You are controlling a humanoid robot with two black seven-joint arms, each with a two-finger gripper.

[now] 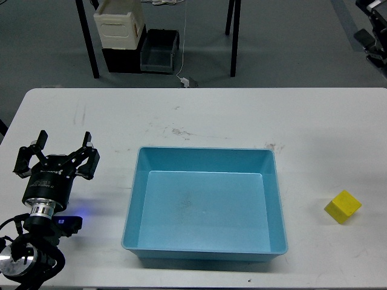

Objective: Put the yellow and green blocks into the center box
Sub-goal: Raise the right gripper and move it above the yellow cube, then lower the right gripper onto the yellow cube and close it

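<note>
A yellow block (343, 206) lies on the white table (211, 115), to the right of the empty blue box (205, 152) at the centre. No green block is in view. My left gripper (60, 150) is open and empty above the table's left side, well left of the box. My right gripper (372, 29) shows only as dark parts at the top right corner, high and far from the yellow block. Its fingers cannot be told apart.
Beyond the table's far edge, on the floor, stand black table legs (89, 42), a cream container (119, 24) on dark bins (158, 51), and a white cable (183, 60).
</note>
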